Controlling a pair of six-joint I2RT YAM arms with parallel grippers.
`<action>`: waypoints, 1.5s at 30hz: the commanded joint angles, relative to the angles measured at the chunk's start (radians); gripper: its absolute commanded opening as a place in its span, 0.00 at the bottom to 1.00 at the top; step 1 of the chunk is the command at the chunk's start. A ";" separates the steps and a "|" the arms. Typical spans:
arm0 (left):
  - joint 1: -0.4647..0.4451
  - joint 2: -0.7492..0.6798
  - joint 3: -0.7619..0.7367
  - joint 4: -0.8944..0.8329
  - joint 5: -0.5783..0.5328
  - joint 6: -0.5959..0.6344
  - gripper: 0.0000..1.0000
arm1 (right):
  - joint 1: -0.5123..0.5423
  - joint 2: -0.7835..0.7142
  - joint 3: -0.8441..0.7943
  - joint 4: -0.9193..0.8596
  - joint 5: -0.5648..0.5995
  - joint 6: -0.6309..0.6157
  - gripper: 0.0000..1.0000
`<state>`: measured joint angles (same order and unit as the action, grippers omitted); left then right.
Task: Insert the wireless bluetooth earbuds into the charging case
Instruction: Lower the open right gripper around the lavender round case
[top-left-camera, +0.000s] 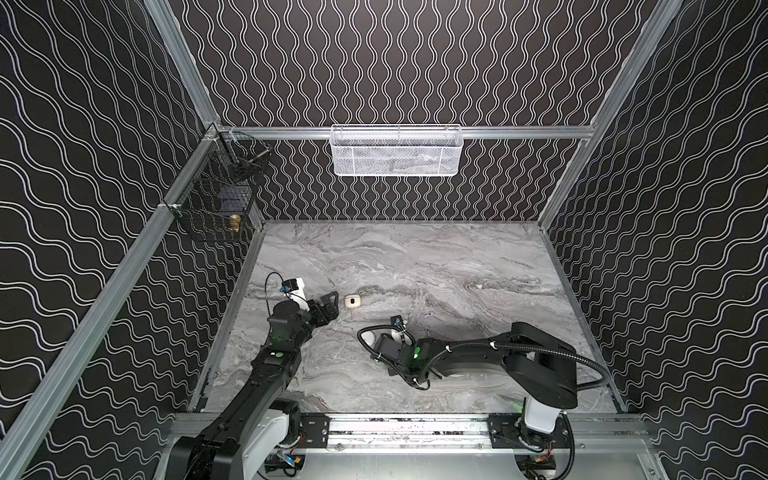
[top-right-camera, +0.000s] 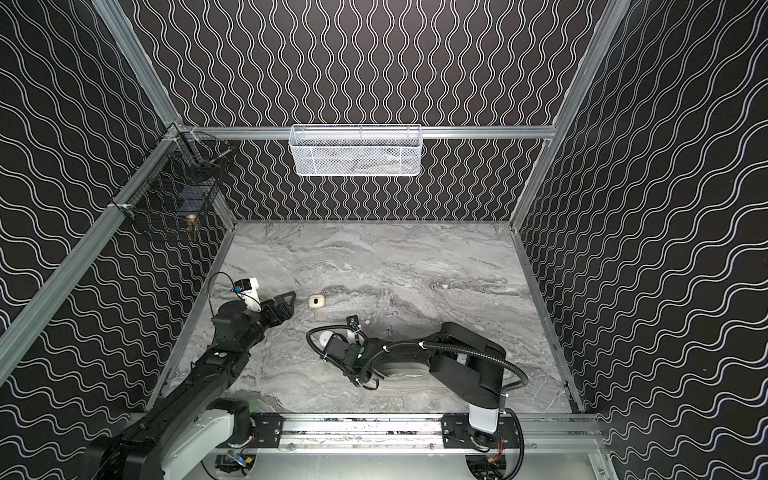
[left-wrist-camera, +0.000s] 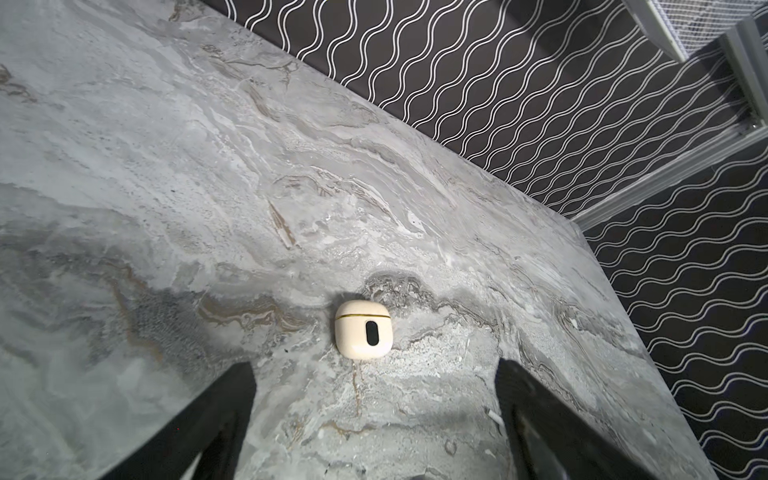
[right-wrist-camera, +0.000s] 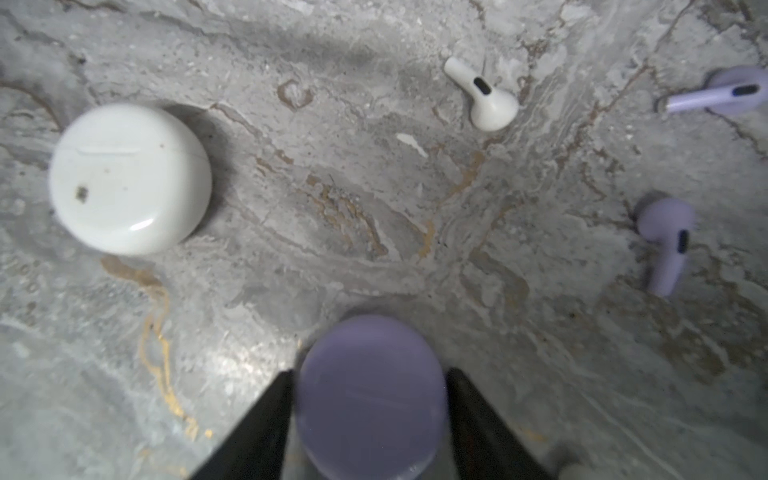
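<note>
My right gripper (right-wrist-camera: 369, 374) is opening around a lavender charging case (right-wrist-camera: 370, 399), with a black finger against each side. On the marble ahead of it lie a white earbud (right-wrist-camera: 486, 97) and two lavender earbuds (right-wrist-camera: 723, 93) (right-wrist-camera: 669, 245). A closed round white case (right-wrist-camera: 129, 178) rests off to the side. In both top views the right jaws are hidden under the wrist. My left gripper (left-wrist-camera: 374, 365) is open above the table. A closed cream case (left-wrist-camera: 364, 329) (top-left-camera: 352, 301) lies just beyond its fingertips, untouched.
A white mesh basket (top-left-camera: 395, 151) hangs on the back rail. A black wire basket (top-left-camera: 216, 195) hangs in the back left corner. Patterned walls close in the marble table (top-left-camera: 415, 257) on three sides. The arms' base rail (top-left-camera: 395, 428) runs along the front.
</note>
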<state>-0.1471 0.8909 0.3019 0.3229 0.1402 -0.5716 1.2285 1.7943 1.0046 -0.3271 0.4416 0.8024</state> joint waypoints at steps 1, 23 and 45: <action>-0.011 -0.015 0.011 0.021 -0.006 0.032 0.94 | 0.003 -0.033 -0.035 0.041 -0.042 -0.016 0.74; -0.031 -0.010 0.025 0.013 -0.008 0.037 0.92 | 0.118 -0.053 0.056 -0.029 -0.016 0.027 0.64; -0.034 -0.005 0.026 0.016 -0.007 0.038 0.91 | 0.002 0.074 0.152 -0.091 -0.040 -0.074 0.75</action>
<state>-0.1791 0.8871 0.3222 0.3191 0.1337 -0.5461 1.2354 1.8534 1.1431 -0.4049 0.4152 0.7399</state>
